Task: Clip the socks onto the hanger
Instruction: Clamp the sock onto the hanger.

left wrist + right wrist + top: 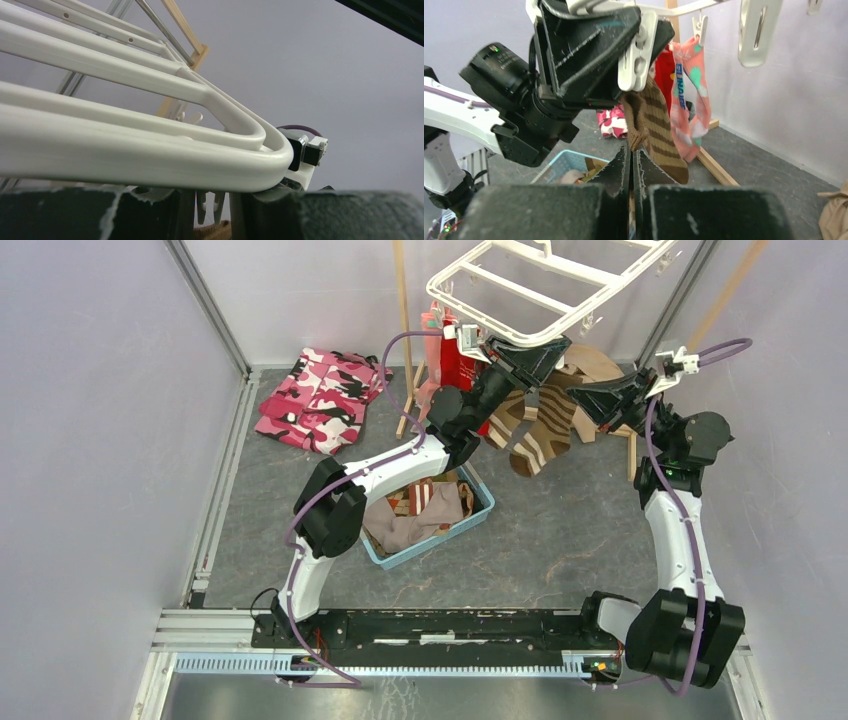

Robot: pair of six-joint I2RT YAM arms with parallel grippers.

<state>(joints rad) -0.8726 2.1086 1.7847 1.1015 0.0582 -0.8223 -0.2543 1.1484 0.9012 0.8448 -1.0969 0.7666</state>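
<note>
The white hanger [540, 290] hangs at the top centre, and its rim fills the left wrist view [150, 160]. My left gripper [560, 345] is up under the rim, shut on a white clip peg [636, 55] whose prongs show between its fingers [210, 200]. My right gripper [631, 150] is shut on the cuff of a brown striped sock [651, 115] and holds it right below that peg. More brown striped socks [540, 435] hang below. A salmon-pink sock [689, 100] and a red sock [665, 70] hang clipped further along the rim.
A light blue basket [482, 502] with clothes stands on the floor under my left arm. The pink camouflage garment [320, 400] lies at the back left. A tan cloth [595, 362] and a wooden pole stand [404, 330] are behind the hanger. Another free peg [756, 30] dangles nearby.
</note>
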